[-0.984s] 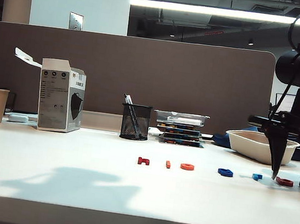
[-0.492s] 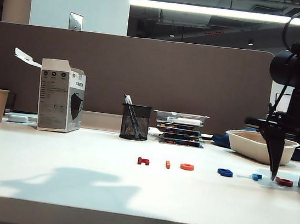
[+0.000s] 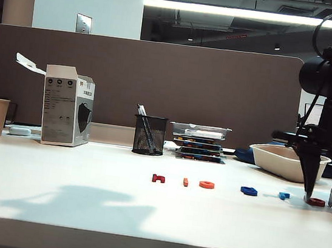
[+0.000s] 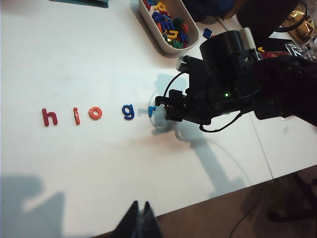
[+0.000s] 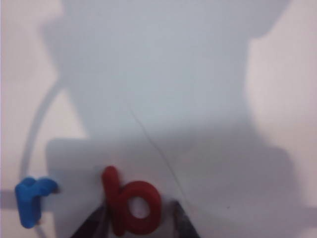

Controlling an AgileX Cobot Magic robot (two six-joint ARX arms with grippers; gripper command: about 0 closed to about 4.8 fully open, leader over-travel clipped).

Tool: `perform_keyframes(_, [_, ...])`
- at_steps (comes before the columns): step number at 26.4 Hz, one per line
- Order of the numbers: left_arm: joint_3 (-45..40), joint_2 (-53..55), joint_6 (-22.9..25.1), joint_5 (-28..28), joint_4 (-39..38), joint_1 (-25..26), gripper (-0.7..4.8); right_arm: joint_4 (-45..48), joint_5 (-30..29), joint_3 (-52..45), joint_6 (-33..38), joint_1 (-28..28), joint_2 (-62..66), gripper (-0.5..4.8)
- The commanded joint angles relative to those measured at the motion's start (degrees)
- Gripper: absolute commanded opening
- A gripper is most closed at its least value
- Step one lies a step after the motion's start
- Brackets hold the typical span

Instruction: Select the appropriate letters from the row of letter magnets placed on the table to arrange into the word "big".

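Step in hand: picking up the dark red flat plastic letter "b" (image 5: 130,203), the first letter of "big"; it lies on the plain white smooth table (image 3: 81,211) at the end of the row of letter magnets (image 4: 96,113), just beside the small light blue "r" (image 5: 30,199).
Right gripper: the right gripper (image 3: 322,196) stands over the "b", fingertips at table level, one on each side of it; the jaws are partly open and I judge no firm hold yet.
Left gripper: the left gripper (image 4: 139,225) hangs high over the table's near edge, well apart from the "b"; its fingertips lie together and hold nothing.
Other wanted letters: the thin orange-red bar "i" (image 4: 77,116) and the dark blue looped "g" (image 4: 128,112) lie untouched in the row, beyond the "r" from the "b".
Next move: probably pinch the "b" and lift it straight up, without nudging the "r".
Surface: bare, bright, with arm shadows.
Room: an office desk with a grey-brown partition (image 3: 158,86) behind; a black mesh pen cup (image 3: 150,135) stands well beyond the "b".
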Motion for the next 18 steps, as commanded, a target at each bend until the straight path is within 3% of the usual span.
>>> perform_keyframes(1, [0.11,-0.20,0.07,-0.17,0.52,-0.02,-0.05,-0.92,-1.57,-1.07,0.24,0.24,1.57,1.46])
perform_keyframes(18, [0.11,-0.20,0.07,-0.17,0.52,-0.02,-0.05,-0.33,-1.60,-1.07,-0.17,0.24,1.57,1.44])
